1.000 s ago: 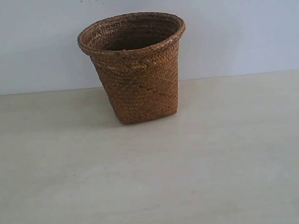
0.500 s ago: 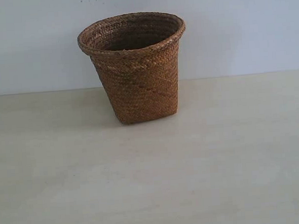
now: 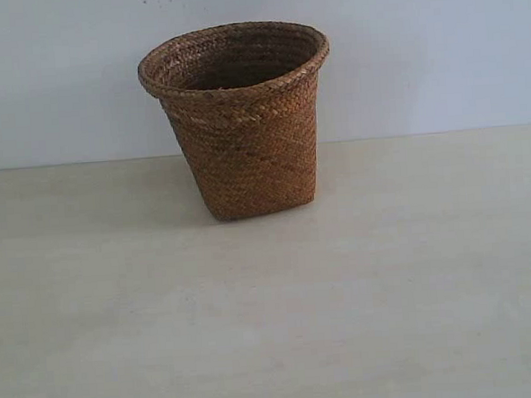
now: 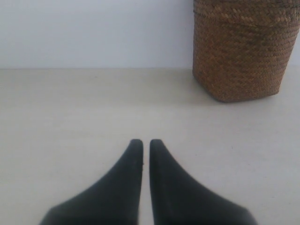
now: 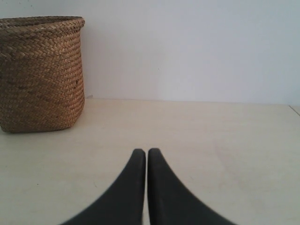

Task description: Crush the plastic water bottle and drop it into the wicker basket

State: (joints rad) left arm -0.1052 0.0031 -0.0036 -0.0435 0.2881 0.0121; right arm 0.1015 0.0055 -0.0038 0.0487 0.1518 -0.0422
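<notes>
The brown wicker basket (image 3: 243, 119) stands upright at the back of the pale table, near the wall. It also shows in the left wrist view as the wicker basket (image 4: 241, 51) and in the right wrist view as the wicker basket (image 5: 40, 75). The plastic water bottle is out of view in every frame; the basket's inside is hidden from my cameras. My left gripper (image 4: 146, 142) is shut with nothing between its dark fingers, well above bare tabletop, well short of the basket. My right gripper (image 5: 146, 151) is shut and empty too. Neither gripper appears in the exterior view.
A pale wooden table (image 3: 273, 316) runs up to a plain light wall (image 3: 437, 53) behind the basket. The table's far corner edge (image 5: 294, 108) shows in the right wrist view.
</notes>
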